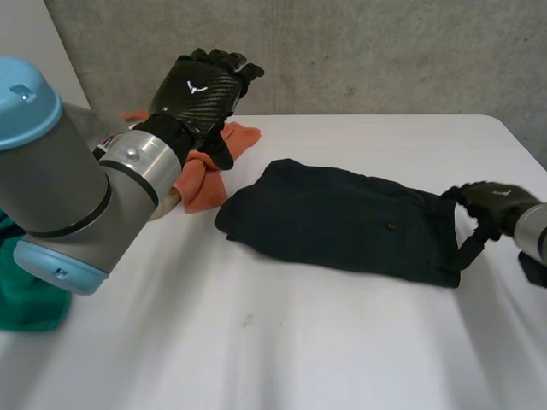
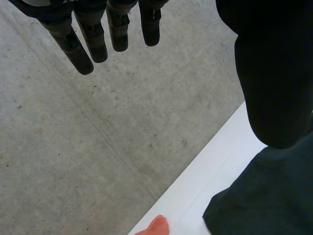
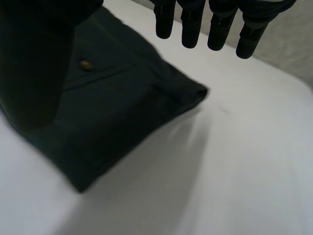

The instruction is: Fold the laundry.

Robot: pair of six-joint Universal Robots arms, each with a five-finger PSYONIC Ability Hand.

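The right hand (image 3: 190, 27) reaches in with its fingers (image 3: 250, 36) straight and slightly spread, holding nothing, their tips hanging above the white desk (image 3: 234, 171). The thumb (image 3: 34, 63) looms to one side as a broad dark shape in front of the dark garment (image 3: 122, 112); whether it touches the cloth I cannot tell. The garment lies folded flat on the desk, with a small round button (image 3: 86, 64) by a stitched pocket seam. One folded corner (image 3: 198, 93) points out below the fingertips. A strip of grey wall (image 3: 299, 56) shows beyond the desk's far edge.
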